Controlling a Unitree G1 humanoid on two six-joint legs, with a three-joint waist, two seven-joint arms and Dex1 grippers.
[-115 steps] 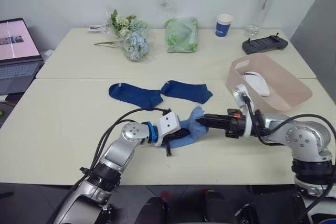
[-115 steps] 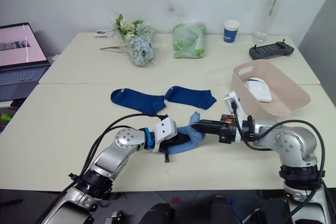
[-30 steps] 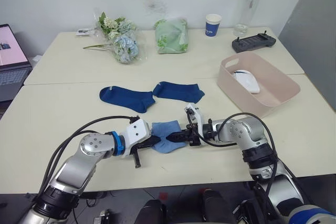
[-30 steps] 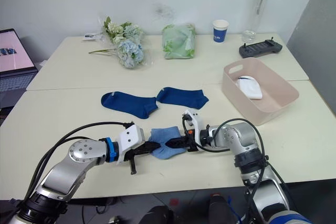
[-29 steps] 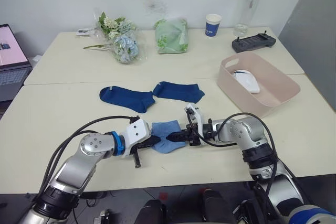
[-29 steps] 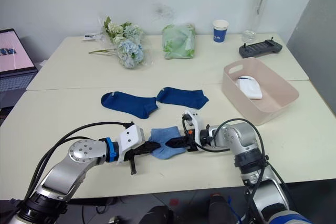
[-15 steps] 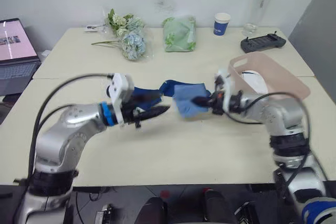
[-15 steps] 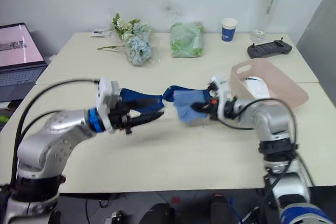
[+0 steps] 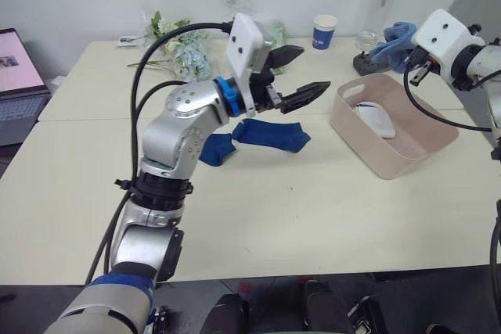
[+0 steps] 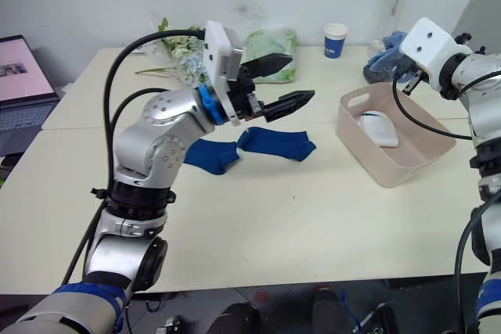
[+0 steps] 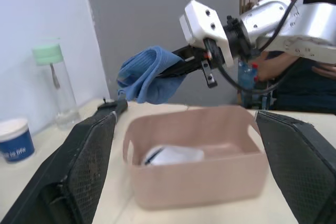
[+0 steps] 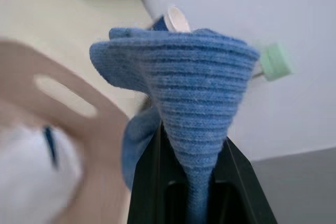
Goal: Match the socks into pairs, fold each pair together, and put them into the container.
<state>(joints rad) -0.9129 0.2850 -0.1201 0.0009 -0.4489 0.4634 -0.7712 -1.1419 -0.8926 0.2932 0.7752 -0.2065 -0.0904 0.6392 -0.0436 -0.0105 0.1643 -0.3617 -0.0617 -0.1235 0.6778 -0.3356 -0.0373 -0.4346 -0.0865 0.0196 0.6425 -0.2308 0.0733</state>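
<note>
Right wrist view: tool (image 12: 191, 192) mostly hidden, apparently pinching light blue socks (image 12: 184, 93).

Raised left arm (image 9: 188, 115) hides part of one dark navy sock (image 9: 215, 148) and some of the flowers (image 9: 168, 37) behind it. The laptop (image 9: 16, 84) is cut by the frame edge. In the right wrist view, the light blue socks (image 12: 184, 108) cover the right pincer's (image 12: 189, 198) fingertips, and the pink container (image 12: 63, 93) blurs.

Sock pair (image 9: 258, 136) on table (image 9: 313, 217), left of tub (image 9: 407, 146).
</note>
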